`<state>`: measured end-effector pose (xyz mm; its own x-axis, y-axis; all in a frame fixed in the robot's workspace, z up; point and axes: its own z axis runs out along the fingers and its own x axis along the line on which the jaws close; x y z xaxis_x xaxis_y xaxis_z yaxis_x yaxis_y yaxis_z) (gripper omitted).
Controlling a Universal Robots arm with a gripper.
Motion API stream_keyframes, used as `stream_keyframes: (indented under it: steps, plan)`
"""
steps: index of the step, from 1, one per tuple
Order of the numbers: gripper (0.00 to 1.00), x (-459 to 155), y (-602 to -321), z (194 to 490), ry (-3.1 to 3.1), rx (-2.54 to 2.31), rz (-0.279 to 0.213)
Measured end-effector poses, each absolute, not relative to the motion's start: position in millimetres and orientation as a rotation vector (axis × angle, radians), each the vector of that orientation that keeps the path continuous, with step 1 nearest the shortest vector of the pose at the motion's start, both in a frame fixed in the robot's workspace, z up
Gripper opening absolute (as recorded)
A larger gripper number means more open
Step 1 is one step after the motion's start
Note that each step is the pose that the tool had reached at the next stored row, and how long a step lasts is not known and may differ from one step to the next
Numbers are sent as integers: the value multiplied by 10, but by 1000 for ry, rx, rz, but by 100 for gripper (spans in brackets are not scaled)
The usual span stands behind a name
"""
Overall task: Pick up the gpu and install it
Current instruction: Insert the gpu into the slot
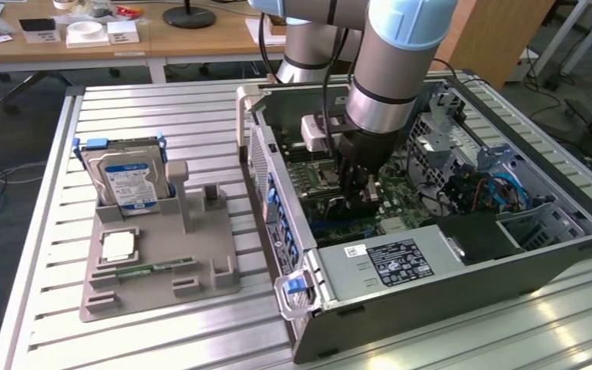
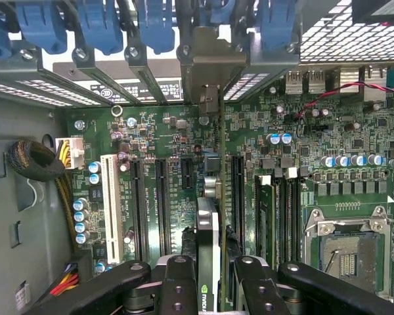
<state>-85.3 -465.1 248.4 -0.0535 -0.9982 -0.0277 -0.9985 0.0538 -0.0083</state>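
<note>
**Operator:** Two black fingers (image 2: 177, 289) of my gripper (image 2: 209, 289) squeeze the gpu (image 2: 209, 230) from both sides. I hold it on its thin edge, so the card stands upright and its long bottom edge points down at the motherboard (image 2: 328, 164).

**Helper:** Where is the card now?

**Operator:** It is inside the open computer case (image 1: 461, 285), held low over the board. In the wrist view it runs in line with the long black slots (image 2: 163, 197), and its silver bracket (image 2: 210, 72) reaches toward the back wall, among the blue clips (image 2: 154, 23). I think it is held this way so the edge can go straight into a slot while the bracket meets the gap in the wall. I cannot tell if the edge is touching the slot.

**Helper:** And outside the case?

**Operator:** The case lies on its side with the lid off, so my arm (image 1: 399, 69) can come in from above. Well apart, to the exterior view's left, sits a grey holder tray (image 1: 147, 274). A hard drive (image 1: 126, 181) with a blue label stands upright in it. A small green memory stick (image 1: 147, 269) lies flat near its front, and a small square silver part (image 1: 118, 247) lies beside that.

**Helper:** What is it all on?

**Operator:** A silver metal table (image 1: 59, 308) with long grooves. Behind it is a wooden desk (image 1: 173, 38) with small things and a black round lamp base (image 1: 189, 15).
</note>
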Motion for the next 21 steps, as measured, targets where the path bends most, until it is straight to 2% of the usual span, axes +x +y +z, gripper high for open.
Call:
stream_keyframes:
  steps: [21]
  plan:
    - [27,-871,-4651,2444,2260,-2142,17]
